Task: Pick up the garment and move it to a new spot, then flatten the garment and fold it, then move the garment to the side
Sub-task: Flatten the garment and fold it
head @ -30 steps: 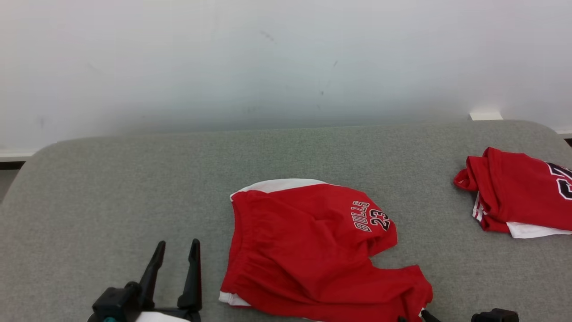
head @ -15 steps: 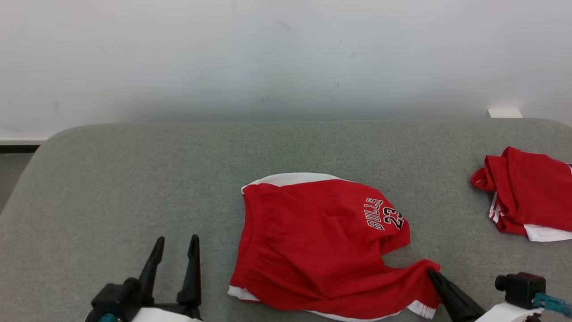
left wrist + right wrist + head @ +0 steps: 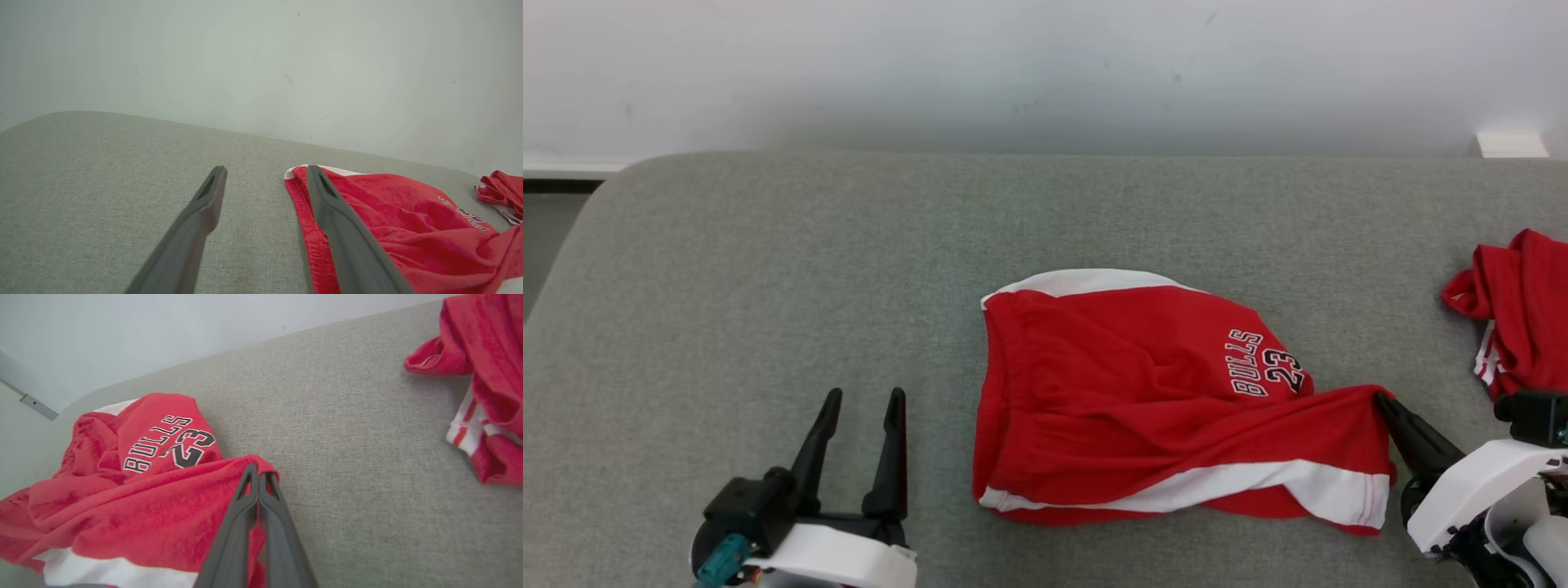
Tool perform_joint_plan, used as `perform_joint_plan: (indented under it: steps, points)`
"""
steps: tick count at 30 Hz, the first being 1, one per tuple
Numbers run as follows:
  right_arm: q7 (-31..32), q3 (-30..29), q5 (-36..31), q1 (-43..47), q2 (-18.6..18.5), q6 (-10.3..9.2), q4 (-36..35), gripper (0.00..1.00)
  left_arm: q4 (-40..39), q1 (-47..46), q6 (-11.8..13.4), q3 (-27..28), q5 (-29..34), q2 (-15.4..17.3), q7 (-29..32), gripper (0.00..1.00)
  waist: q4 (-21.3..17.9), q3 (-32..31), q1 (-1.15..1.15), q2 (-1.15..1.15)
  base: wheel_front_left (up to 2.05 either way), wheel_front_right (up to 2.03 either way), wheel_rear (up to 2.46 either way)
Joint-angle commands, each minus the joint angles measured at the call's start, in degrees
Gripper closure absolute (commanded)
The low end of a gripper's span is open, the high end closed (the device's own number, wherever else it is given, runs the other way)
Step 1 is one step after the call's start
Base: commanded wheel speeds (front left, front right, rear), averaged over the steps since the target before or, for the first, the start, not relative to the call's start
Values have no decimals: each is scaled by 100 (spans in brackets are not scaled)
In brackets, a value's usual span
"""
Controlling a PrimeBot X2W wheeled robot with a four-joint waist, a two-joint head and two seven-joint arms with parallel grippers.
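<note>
Two grippers sit nearest me. At the near left, my left gripper (image 3: 865, 394) has its jaws apart and holds nothing, just beside the waistband end of the red shorts (image 3: 1143, 384). At the near right, my right gripper (image 3: 1380, 398) has its jaws pinched together on a corner of the shorts' leg, with cloth drawn taut toward it. The shorts lie mid-surface on the grey padded table (image 3: 768, 245), between my grippers, with their long axis running left to right. I judge the free waistband end is my left arm's to take. Farther right, well apart, lies a second red garment (image 3: 1523, 302). Beyond is a pale wall (image 3: 1045, 65).
</note>
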Motion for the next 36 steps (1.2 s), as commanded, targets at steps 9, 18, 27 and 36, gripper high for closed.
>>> perform_joint_plan:
  steps: [9, 18, 27, 36]
  points:
    - [-170, 375, 281, -179, -18, -12, 270, 0, 135, 58, 33, -47, -41, 17, -6, 0, -59, -333, 0, 0, 0, 0, 0]
    - [-934, 373, 122, 162, -387, -12, 82, 0, 79, 333, 40, 69, -49, 18, -6, 0, -412, -938, 0, 0, 0, 0, 0]
    - [-1214, -1619, -1549, 1127, 185, -12, -1416, 0, -211, 525, 131, 254, -148, 19, -3, 0, -685, -1010, 0, 0, 0, 0, 0]
    - [-1217, -2725, -3157, 2628, 1264, -12, -2585, 0, -349, 743, 186, 422, -139, 19, -3, 0, -721, -1003, 0, 0, 0, 0, 0]
